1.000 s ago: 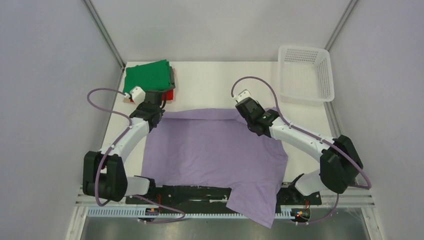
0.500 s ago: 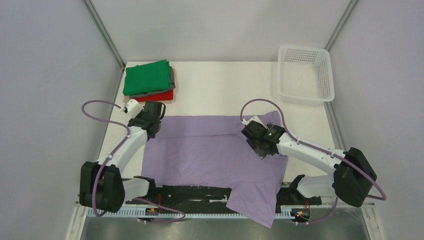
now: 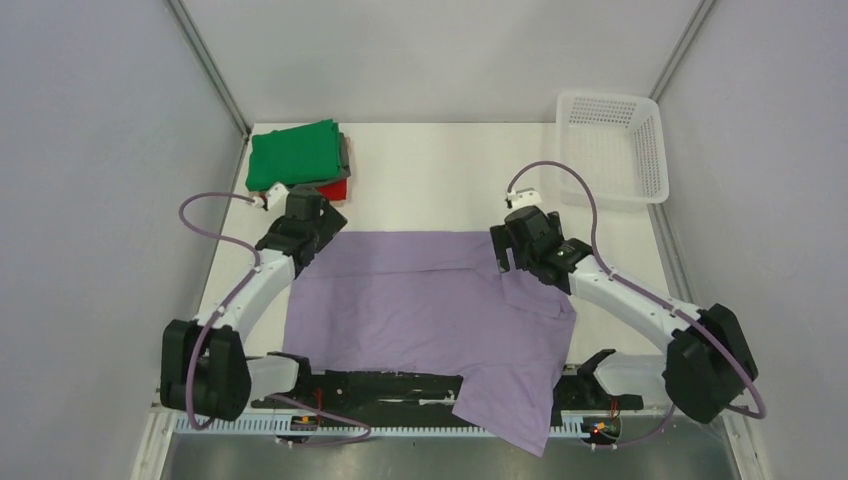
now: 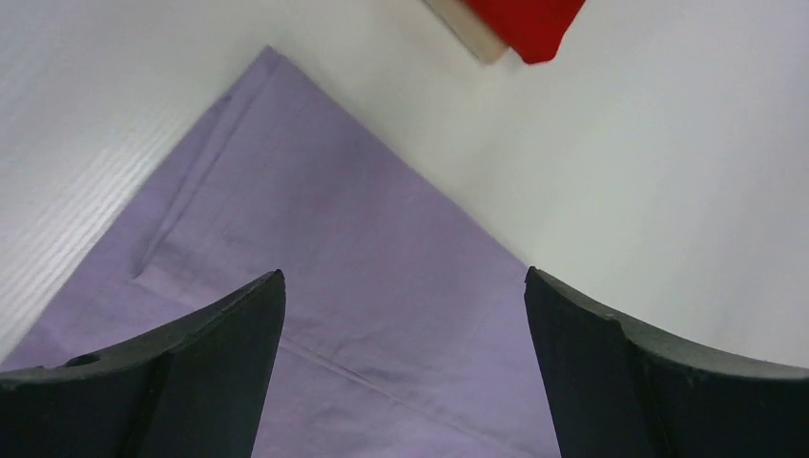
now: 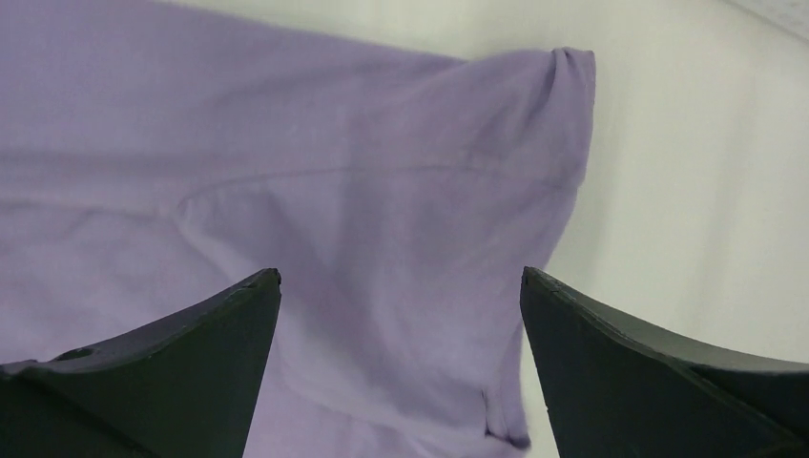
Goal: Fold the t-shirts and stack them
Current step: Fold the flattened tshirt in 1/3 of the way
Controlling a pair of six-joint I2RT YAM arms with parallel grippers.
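lavender t-shirt lies spread mid-table, near-right flap hanging off the near edge, far-right corner a bit rumpled. Looks like thin, limp, light cloth: it'll drape and drag, no stiffness. Best bite is probably a pinch at the far corners on the hem seam. left gripper over far-left corner, jaws apart, empty. right gripper over far-right corner, same. Folded green shirt tops the far-left stack, red shirt underneath

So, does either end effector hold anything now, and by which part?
Nothing is held. The left end effector and the right end effector are both open, over the far corners of the lavender t-shirt.
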